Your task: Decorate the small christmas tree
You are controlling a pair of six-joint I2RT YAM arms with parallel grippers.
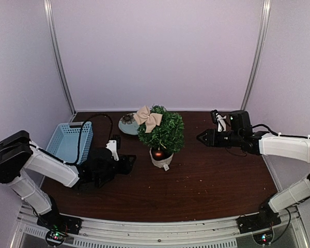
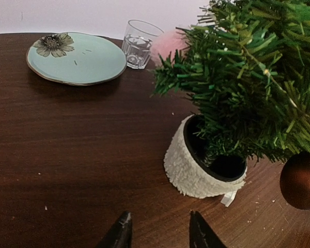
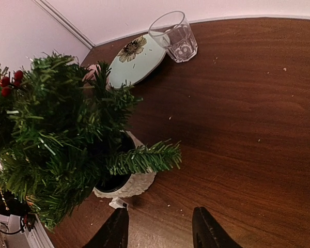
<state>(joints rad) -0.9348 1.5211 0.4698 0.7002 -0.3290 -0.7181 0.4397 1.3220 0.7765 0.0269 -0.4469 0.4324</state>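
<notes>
The tree (image 1: pixel 161 132) stands in a pot (image 1: pixel 161 157) near the middle of the table (image 1: pixel 206 181). A bow (image 1: pixel 148 118) sits on its upper left side, and a ball (image 1: pixel 158 153) hangs low at its front. Behind it, to the left, lies a plate (image 1: pixel 128 124), with a glass (image 2: pixel 140 37) just beside the plate. A basket (image 1: pixel 71 141) stands at the table's left edge.

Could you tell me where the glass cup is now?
In the left wrist view, the glass cup stands upright just right of the pale green plate.
</notes>
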